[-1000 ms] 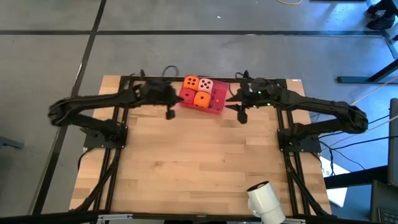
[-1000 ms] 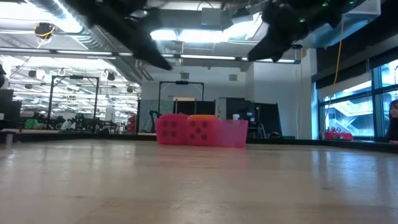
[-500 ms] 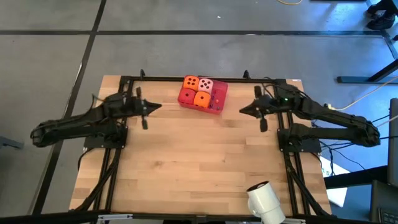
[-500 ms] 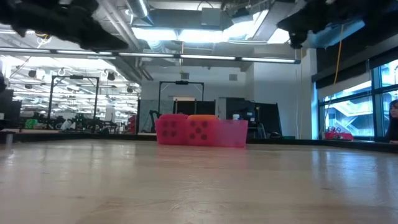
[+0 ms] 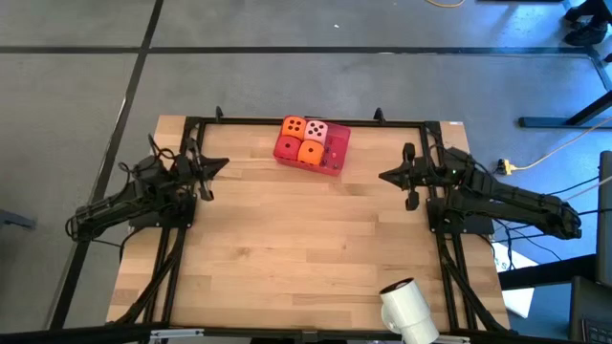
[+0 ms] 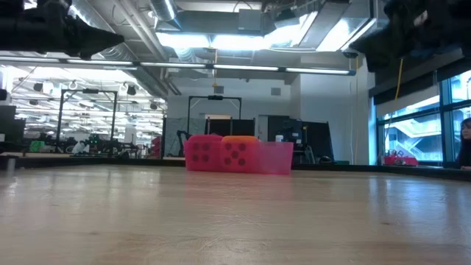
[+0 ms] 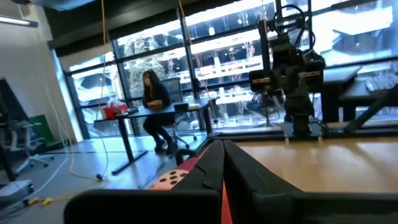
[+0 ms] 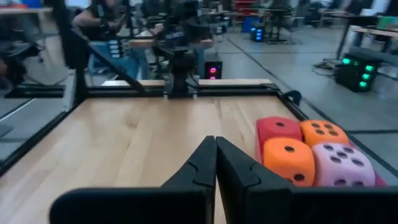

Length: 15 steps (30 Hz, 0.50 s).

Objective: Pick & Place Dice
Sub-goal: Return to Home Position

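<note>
Four dice sit close together in a pink-red tray (image 5: 335, 153) at the table's far edge, in the middle: an orange die (image 5: 295, 126), a pale pink die (image 5: 316, 132), a red die (image 5: 287, 148) and a second orange die (image 5: 310, 152). The right wrist view shows the red die (image 8: 278, 129), both orange dice (image 8: 287, 160) and the pink die (image 8: 342, 163). My left gripper (image 5: 222, 163) is shut near the table's left edge, well away from the tray. My right gripper (image 5: 384, 177) is shut near the right edge. Both point toward the table's middle.
Black frame rails (image 5: 306, 121) run along the table's far, left and right sides. A white cylinder (image 5: 406, 306) stands at the near edge. Bare wood (image 5: 306, 239) lies between the arms. A person (image 7: 155, 106) sits at a desk beyond the table.
Both arms have drawn back from the tray. The left gripper moved toward the table's left edge and nearer, the right gripper toward the right edge and nearer. The dice and tray have stayed where they were.
</note>
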{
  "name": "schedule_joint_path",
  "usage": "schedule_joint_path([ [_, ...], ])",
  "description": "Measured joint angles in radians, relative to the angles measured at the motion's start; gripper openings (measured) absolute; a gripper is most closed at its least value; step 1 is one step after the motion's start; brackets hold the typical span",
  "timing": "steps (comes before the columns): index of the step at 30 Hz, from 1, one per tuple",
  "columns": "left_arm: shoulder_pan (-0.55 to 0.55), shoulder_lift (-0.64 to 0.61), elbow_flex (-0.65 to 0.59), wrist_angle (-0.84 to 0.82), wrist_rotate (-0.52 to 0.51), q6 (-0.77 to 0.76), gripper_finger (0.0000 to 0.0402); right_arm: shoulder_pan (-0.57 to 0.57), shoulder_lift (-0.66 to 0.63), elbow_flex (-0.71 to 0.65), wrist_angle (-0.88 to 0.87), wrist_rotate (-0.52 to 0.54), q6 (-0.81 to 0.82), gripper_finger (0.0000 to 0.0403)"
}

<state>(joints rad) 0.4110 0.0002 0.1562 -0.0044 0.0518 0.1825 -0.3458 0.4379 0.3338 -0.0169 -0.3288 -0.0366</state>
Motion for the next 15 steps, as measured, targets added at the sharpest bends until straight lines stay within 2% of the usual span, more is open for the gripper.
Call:
schedule_joint_path([
  [3, 0.000, 0.014, -0.004, -0.012, 0.018, 0.004, 0.0006, -0.001, -0.052, -0.099, 0.038, 0.052, 0.019, 0.0004],
  [7, 0.000, 0.006, -0.005, -0.030, 0.042, -0.013, 0.0003, 0.000, -0.112, -0.205, 0.141, 0.051, 0.029, 0.0005],
  [15, 0.000, 0.005, -0.005, -0.030, 0.056, -0.022, 0.0003, 0.000, -0.165, -0.321, 0.218, 0.053, 0.055, 0.0008],
])
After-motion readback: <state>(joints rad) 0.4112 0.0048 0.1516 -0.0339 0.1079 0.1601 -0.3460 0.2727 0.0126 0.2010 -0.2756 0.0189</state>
